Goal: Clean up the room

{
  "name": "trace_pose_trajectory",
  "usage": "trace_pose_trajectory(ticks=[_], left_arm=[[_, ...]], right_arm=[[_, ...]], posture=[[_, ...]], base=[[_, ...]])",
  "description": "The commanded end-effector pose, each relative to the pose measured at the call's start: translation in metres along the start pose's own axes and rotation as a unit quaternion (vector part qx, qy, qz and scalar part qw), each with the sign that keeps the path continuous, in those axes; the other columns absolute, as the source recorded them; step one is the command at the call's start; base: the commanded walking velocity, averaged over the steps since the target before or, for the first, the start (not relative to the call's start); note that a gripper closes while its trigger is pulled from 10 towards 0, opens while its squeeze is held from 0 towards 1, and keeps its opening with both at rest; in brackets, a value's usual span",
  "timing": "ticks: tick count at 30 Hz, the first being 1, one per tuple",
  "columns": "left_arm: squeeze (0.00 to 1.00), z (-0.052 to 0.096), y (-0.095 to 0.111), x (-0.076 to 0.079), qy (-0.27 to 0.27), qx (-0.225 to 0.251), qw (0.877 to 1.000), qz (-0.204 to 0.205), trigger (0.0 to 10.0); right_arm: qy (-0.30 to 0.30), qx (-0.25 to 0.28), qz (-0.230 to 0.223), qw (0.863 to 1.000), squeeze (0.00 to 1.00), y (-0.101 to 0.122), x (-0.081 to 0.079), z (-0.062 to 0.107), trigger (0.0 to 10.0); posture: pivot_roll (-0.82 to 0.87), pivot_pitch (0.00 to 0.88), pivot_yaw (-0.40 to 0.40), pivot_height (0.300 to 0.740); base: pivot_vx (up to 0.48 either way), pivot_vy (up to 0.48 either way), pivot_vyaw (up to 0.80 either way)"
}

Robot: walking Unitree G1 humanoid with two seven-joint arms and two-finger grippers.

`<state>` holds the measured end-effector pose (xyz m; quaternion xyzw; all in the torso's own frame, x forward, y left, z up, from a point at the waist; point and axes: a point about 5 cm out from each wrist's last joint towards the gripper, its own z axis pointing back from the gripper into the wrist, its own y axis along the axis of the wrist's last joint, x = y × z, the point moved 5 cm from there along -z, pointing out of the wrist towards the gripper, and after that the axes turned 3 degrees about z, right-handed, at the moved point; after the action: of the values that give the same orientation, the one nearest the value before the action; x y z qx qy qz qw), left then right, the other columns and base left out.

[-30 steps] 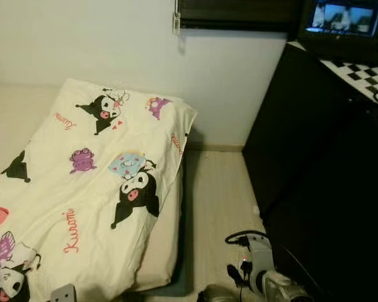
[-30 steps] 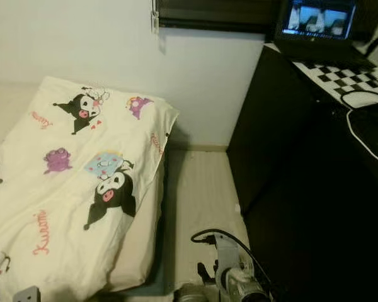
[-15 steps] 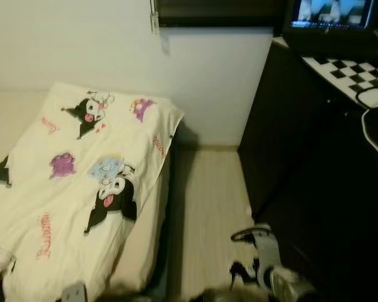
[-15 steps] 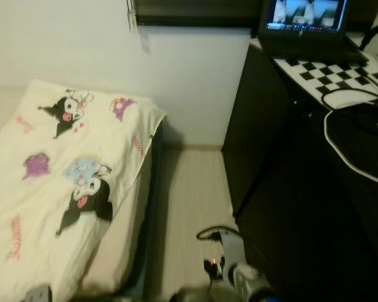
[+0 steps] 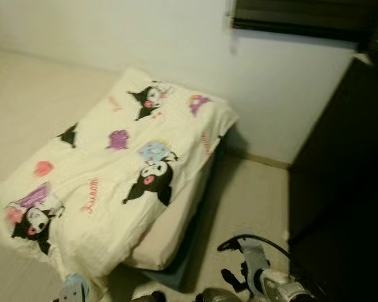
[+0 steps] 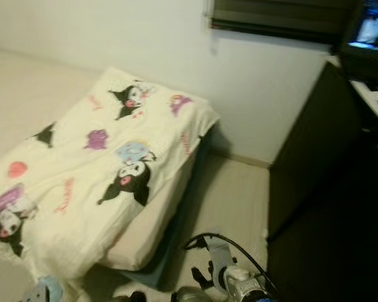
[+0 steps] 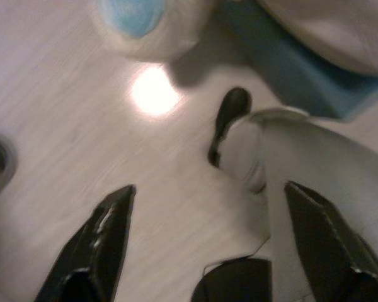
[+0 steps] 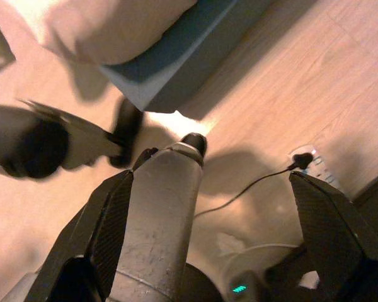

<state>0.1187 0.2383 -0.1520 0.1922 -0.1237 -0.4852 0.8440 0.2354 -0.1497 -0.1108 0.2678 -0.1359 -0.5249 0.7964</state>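
Cream cartoon-print duvet (image 5: 120, 170) rumpled over bed (image 5: 170, 242), possibly overhanging. Left hand (image 7: 208, 242), right hand (image 8: 208, 233): released, spread above floor (image 5: 252, 201).

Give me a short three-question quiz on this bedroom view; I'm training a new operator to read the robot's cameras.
1. True or false: the patterned duvet lies spread over the mattress.
2. What stands to the robot's right of the mattress? A) dark cabinet B) red sofa C) white fridge
3. Fill in: the left gripper hangs over the floor with its fingers ____.

Key:
1. True; it hangs down past the near end.
2. A; the dark cabinet stands against the wall.
3. Open; the right gripper is open too, holding nothing.
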Motion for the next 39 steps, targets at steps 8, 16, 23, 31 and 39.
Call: trace_pose_trajectory(ticks=[8,16,23,31,39], left_arm=[[0.0,0.0,-0.005,0.011,-0.027,-0.012,0.999,-0.015,10.0],[0.0,0.0,-0.005,0.015,-0.028,-0.013,1.0,0.005,10.0],[0.0,-0.001,-0.003,0.014,-0.025,-0.011,1.0,0.002,10.0],[0.0,-0.001,-0.004,0.014,-0.024,-0.012,1.0,0.002,10.0],[0.0,0.0,-0.006,0.015,-0.024,-0.015,1.0,0.004,10.0]], right_arm=[[-0.037,-0.034,0.001,0.999,0.0,-0.011,0.01,0.002,10.0],[-0.031,-0.034,0.005,0.999,0.0,-0.011,0.01,0.002,10.0],[0.008,-0.021,0.028,0.999,0.0,-0.004,-0.002,0.0,10.0],[0.028,-0.006,0.03,0.999,0.0,0.002,-0.009,-0.002,10.0],[0.043,0.009,0.019,0.999,0.0,0.007,-0.012,-0.002,10.0]], posture=[[-0.16,0.0,0.008,0.74],[-0.16,0.0,0.006,0.74],[-0.16,0.0,0.003,0.74],[-0.16,0.0,0.004,0.74],[-0.16,0.001,0.004,0.74]], base=[[0.0,-0.059,0.48],[0.0,-0.342,0.0],[0.0,0.0,0.68],[0.0,0.0,0.79],[0.0,0.0,0.79]])
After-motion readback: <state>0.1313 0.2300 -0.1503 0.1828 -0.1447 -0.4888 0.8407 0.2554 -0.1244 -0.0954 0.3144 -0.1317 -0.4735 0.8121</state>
